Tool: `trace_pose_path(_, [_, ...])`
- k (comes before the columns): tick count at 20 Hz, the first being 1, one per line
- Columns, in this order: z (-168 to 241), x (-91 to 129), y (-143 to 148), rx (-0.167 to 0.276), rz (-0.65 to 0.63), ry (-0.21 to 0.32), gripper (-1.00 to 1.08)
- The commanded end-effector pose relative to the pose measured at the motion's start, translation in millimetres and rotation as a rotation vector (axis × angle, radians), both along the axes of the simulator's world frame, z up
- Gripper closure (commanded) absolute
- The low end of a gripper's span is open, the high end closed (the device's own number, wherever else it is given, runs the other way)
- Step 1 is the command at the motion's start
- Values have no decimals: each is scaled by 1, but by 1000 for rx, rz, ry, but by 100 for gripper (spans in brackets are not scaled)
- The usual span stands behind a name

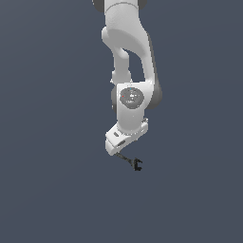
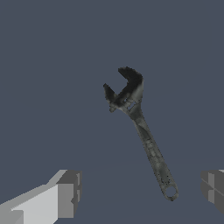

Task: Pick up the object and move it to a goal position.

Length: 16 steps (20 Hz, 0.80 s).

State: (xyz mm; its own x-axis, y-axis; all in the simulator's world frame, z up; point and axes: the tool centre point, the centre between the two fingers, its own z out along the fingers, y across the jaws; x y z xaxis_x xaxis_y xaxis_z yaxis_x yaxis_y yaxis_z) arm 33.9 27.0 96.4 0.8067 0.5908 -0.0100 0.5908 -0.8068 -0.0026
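The white arm (image 1: 128, 52) hangs down from the top of the exterior view, its links stacked almost vertically, and the wrist (image 1: 130, 102) bends so the hand tilts toward that view's left. The gripper (image 1: 115, 151) points downward at the low end of the arm. In the wrist view its two grey fingertips (image 2: 70, 194) stand wide apart with a clear gap between them, gripping nothing.

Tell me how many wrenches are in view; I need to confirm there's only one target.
1. The wrench lies on the plain grey floor just below the gripper, between its open fingers in the wrist view. No others show, though the arm could hide something.
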Motion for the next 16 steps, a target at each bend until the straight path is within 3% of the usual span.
trace_pose_path(1, [-8, 4, -2, 0, 71, -2, -92])
trace_pose_path(8, [-27, 12, -6, 3, 223, -6, -92])
trace_pose_path(16, [-37, 16, -9, 5, 313, -8, -92])
